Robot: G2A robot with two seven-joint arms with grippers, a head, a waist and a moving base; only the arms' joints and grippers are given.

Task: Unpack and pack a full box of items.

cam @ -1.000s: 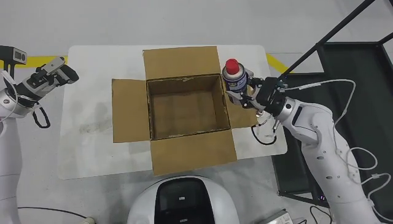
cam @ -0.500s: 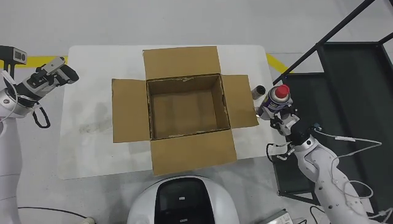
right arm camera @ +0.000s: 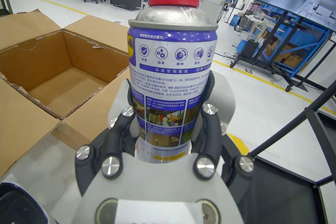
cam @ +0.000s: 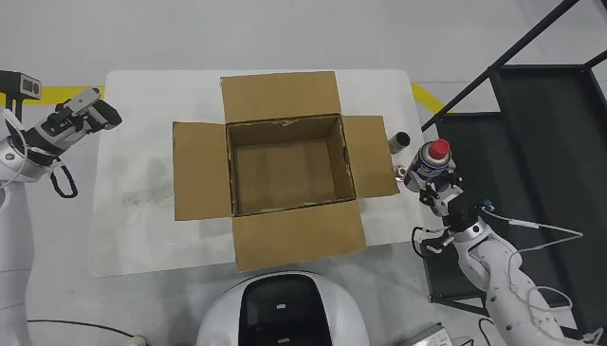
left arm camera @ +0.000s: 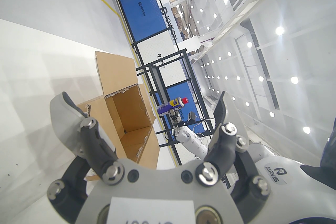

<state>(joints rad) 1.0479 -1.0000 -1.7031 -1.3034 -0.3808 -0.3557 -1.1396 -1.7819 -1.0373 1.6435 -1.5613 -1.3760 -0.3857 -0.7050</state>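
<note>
White workshop table [cam: 142, 156], warehouse floor around it: a cardboard box [cam: 229, 171] sits at its centre with all four flaps folded out and a bare bottom, so the unpacking half of the job looks finished or nearly so. A small dark cylinder [cam: 399, 141] lies on the table just beside the right flap. Repacking appears not yet begun.

The right gripper [right arm camera: 170, 93] clamps the lower body of a spray can [right arm camera: 170, 64], held upright with its red cap on top. Can and gripper are clear of the box, at the table's right edge, with the right arm bent back toward the robot. At the table's left edge, well apart from the box, the left gripper [left arm camera: 143, 101] hangs with fingers spread wide and nothing between them.
</note>
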